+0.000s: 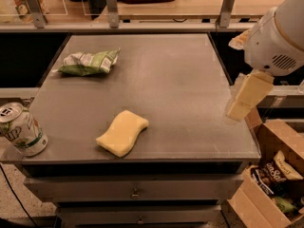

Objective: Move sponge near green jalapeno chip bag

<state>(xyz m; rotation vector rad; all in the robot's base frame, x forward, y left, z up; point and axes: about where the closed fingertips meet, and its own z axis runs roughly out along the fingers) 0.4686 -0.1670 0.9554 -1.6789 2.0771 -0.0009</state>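
Note:
The pale yellow sponge (122, 132) lies flat on the grey table (166, 80), near its front edge and left of the middle. The green jalapeno chip bag (88, 62) lies crumpled at the table's back left, well apart from the sponge. My gripper (244, 101) hangs over the table's right edge, far to the right of the sponge, below the white arm housing (278, 34). It holds nothing that I can see.
A green-and-white soda can (20, 129) stands at the table's front left corner. An open cardboard box (273, 175) with snack packets sits on the floor at the right. A counter with posts runs behind the table.

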